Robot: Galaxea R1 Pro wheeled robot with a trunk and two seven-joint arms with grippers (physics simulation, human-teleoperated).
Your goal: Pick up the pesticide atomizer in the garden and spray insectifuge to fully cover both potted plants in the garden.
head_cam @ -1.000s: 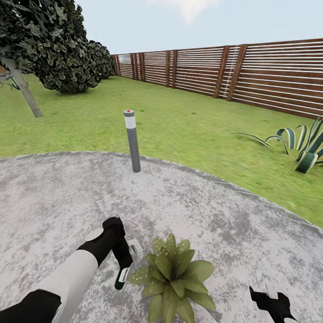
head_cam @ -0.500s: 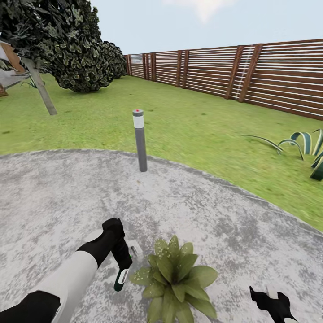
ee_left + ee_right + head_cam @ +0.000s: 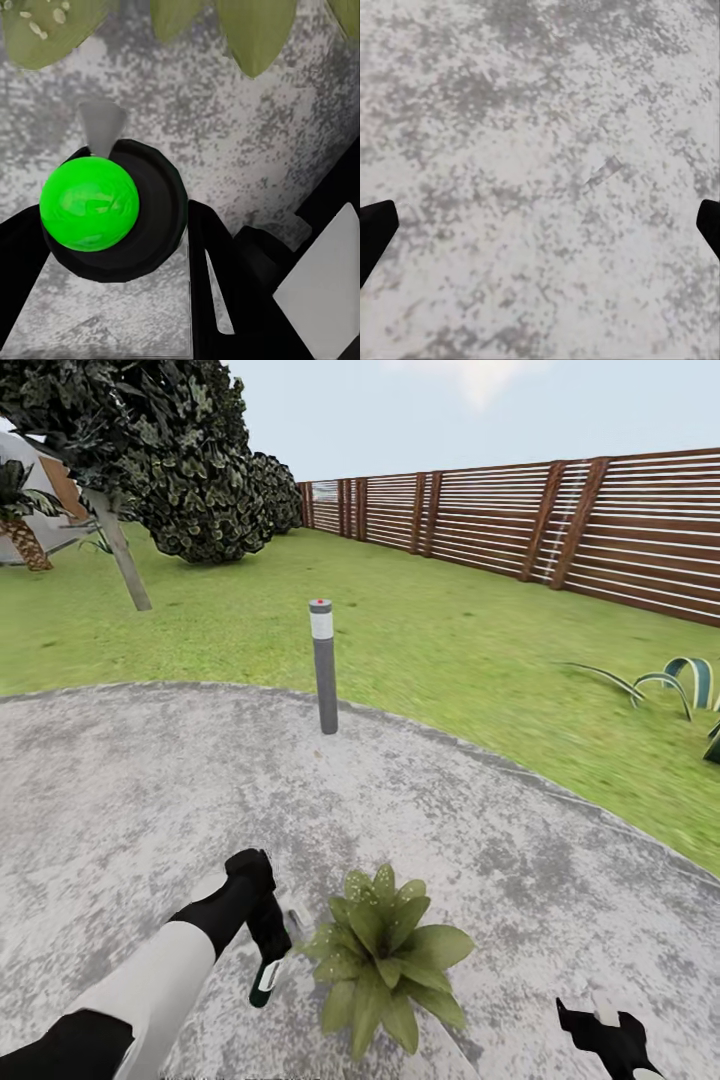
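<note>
One potted plant (image 3: 385, 950), a low rosette of pointed green leaves, stands on the grey stone patio (image 3: 150, 790) just in front of me. Whitish insectifuge specks dot its leaves on the side facing my left arm, and in the left wrist view they show on a leaf (image 3: 41, 19). My left gripper (image 3: 270, 950) is shut on the pesticide atomizer (image 3: 265, 982), a small dark bottle held just beside the plant. The left wrist view shows the atomizer (image 3: 112, 210) as a black round body with a bright green knob between my fingers. My right gripper (image 3: 605, 1035) hangs open over bare patio (image 3: 540, 150).
A grey post (image 3: 323, 665) with a red-dotted cap stands at the patio's far edge. Grass (image 3: 450, 630) runs back to a slatted brown fence (image 3: 560, 530). Dark leafy trees (image 3: 170, 460) are at the far left, and a striped spiky plant (image 3: 690, 690) at the right.
The whole view has swung, so post, fence and trees sit further right in the picture. The plant now sits slightly higher in it. Both arms keep the same pose.
</note>
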